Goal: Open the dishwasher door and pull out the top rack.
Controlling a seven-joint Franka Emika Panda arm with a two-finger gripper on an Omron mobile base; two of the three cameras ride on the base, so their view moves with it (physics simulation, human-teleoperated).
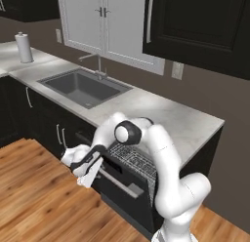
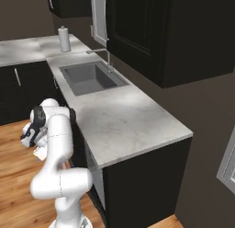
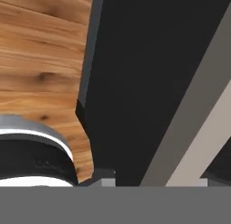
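The dishwasher door (image 1: 128, 196) is a wide black panel under the counter, tilted out a little at the top. Its long silver bar handle (image 1: 122, 182) runs along the upper edge. Behind that edge the wire grid of the top rack (image 1: 135, 158) shows inside the machine. My gripper (image 1: 91, 175) hangs low at the left end of the handle, pointing down along the door. In the hand view the black door (image 3: 144, 74) is close up and the handle (image 3: 198, 114) runs diagonally down between my fingertips, which stand apart. In the right base view the gripper (image 2: 40, 152) is beside the cabinet front.
A marble counter (image 1: 171, 114) tops the dishwasher, with a sink (image 1: 83, 87) and faucet (image 1: 99, 65) to the left. A paper towel roll (image 1: 23, 47) stands at the far left. Narrow black cabinet doors (image 1: 49, 129) stand to the left of the dishwasher. Wood floor (image 1: 39, 202) lies in front.
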